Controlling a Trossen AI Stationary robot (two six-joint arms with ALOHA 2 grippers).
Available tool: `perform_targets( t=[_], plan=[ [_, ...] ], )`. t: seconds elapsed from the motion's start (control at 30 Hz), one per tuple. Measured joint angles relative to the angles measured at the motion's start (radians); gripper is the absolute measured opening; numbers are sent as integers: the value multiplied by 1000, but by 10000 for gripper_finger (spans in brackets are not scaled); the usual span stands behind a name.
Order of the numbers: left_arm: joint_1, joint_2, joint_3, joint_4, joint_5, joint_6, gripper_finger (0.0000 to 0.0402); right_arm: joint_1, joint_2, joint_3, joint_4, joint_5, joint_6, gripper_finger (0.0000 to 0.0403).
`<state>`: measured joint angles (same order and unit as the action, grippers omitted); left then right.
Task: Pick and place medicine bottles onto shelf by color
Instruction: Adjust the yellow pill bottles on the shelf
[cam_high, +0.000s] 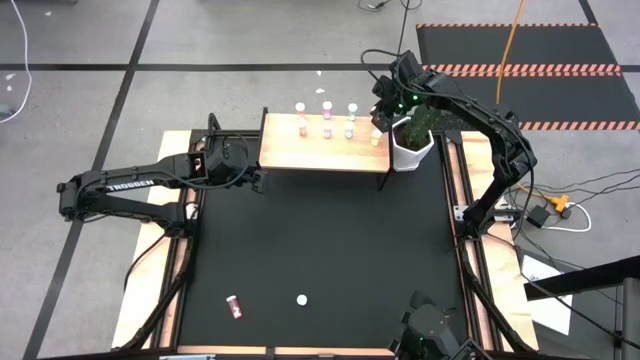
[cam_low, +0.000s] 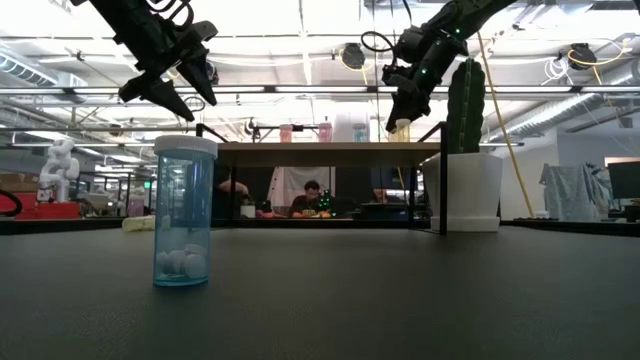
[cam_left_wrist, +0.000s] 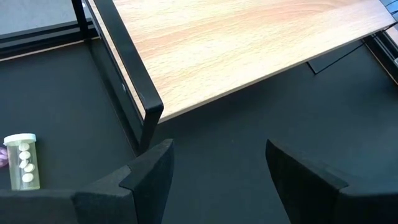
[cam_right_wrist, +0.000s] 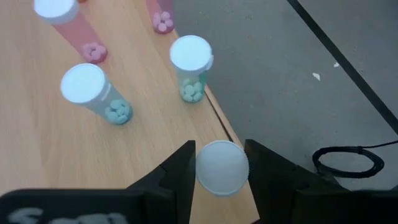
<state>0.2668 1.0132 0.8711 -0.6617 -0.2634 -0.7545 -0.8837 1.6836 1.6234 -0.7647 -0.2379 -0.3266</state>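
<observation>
The right tool (cam_right_wrist: 219, 163) hangs over the corner of the small light-wood shelf on thin black metal legs (cam_high: 300, 155) that lies next to the white pot with the green cactus (cam_high: 410, 150), and its two dark fingers are clenched on a tiny cylindrical bottle with a white cap (cam_right_wrist: 221, 167). The bottle stands upright, its long axis vertical, directly above the edge of the board, so the coming move seems to be a short lowering straight down. Just beyond it two teal bottles with white caps (cam_right_wrist: 102, 96) stand on the smooth wood, and two pink ones (cam_right_wrist: 68, 28) farther along. The left tool (cam_left_wrist: 214, 171) waits with its fingers spread and empty at the opposite end of the shelf, near a black leg, above the matte black table (cam_high: 320, 250). A pink bottle (cam_high: 234, 306) lies on its side at the near edge of the table, and a translucent bottle (cam_high: 301, 299) stands beside it; the left arm is nearer to both.
</observation>
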Motion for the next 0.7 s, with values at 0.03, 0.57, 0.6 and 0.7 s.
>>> perform_targets(
  t=[0.03, 0.57, 0.6, 0.7],
  plan=[
    [0, 0, 0, 0, 0, 0, 255, 0, 0, 0, 0, -1, 0, 124],
    [0, 0, 0, 0, 0, -4, 255, 1, -2, -48, 24, 0, 21, 124],
    [-1, 0, 0, 0, 0, -7, 255, 1, -2, -48, 24, 0, 23, 124],
    [-6, 0, 0, 0, 0, -6, 255, 1, -2, -49, 35, 0, 24, 124]
  ],
)
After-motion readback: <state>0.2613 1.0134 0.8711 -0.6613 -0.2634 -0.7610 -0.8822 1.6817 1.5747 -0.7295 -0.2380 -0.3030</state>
